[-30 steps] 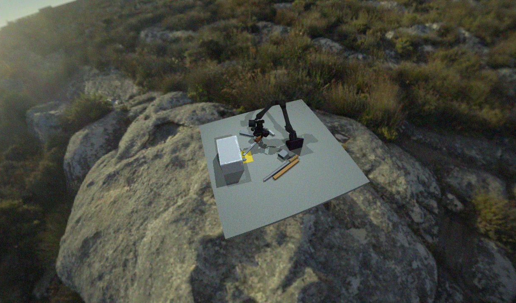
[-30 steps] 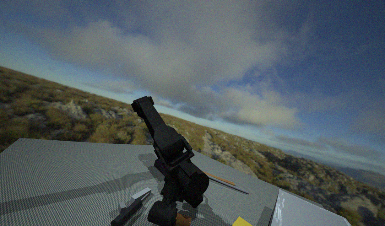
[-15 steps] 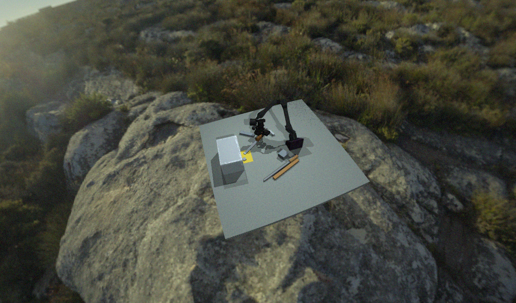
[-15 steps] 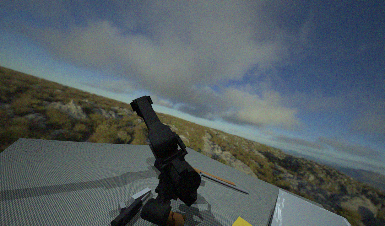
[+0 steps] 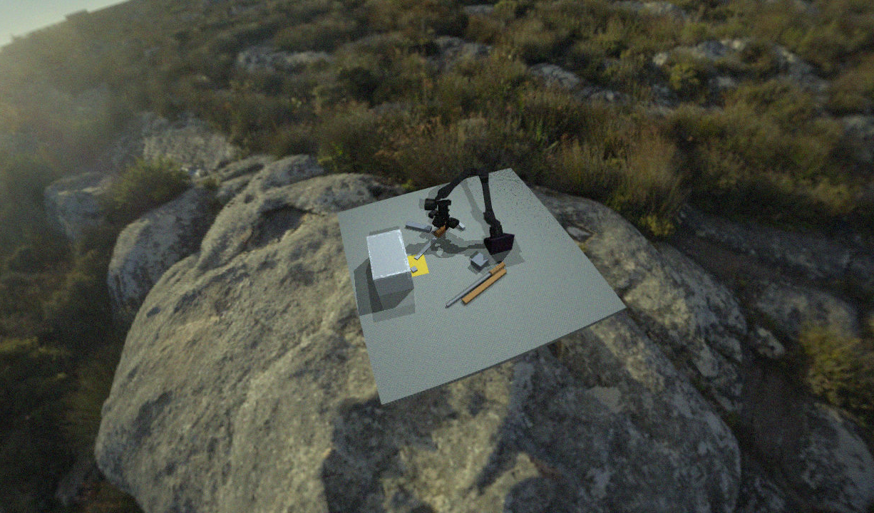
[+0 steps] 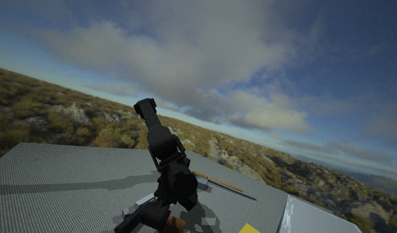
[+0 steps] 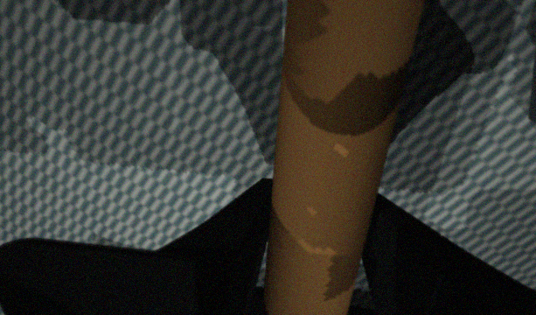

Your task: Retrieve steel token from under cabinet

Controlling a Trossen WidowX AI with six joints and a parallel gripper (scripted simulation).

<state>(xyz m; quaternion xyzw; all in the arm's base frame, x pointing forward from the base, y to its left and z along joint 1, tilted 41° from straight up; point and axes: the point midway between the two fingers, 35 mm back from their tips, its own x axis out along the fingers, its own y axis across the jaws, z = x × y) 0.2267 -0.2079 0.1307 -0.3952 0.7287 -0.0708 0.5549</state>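
My gripper (image 5: 440, 229) (image 7: 314, 194) is shut on the orange handle (image 5: 439, 233) (image 6: 176, 224) (image 7: 333, 171) of a tool, low over the table. Its thin grey shaft (image 5: 424, 248) slants toward the white-topped cabinet (image 5: 388, 254) (image 6: 312, 217), and its end is over the yellow marked area (image 5: 420, 263) (image 6: 248, 228). A small grey piece (image 5: 413, 268) is at the side of the yellow area nearest the cabinet; I cannot tell whether it is the token, or whether the tool touches it. The vent slots cannot be made out. The wrist view shows only the handle, fingers and table.
A grey rod (image 5: 468, 291) (image 6: 231, 189) with an orange handle lies beside an orange bar (image 5: 485, 285). A grey block (image 5: 479, 260) lies near the arm's base (image 5: 498, 243). A grey bar (image 5: 418, 226) lies beyond the cabinet, near my gripper. The table (image 5: 491, 331) has open edges.
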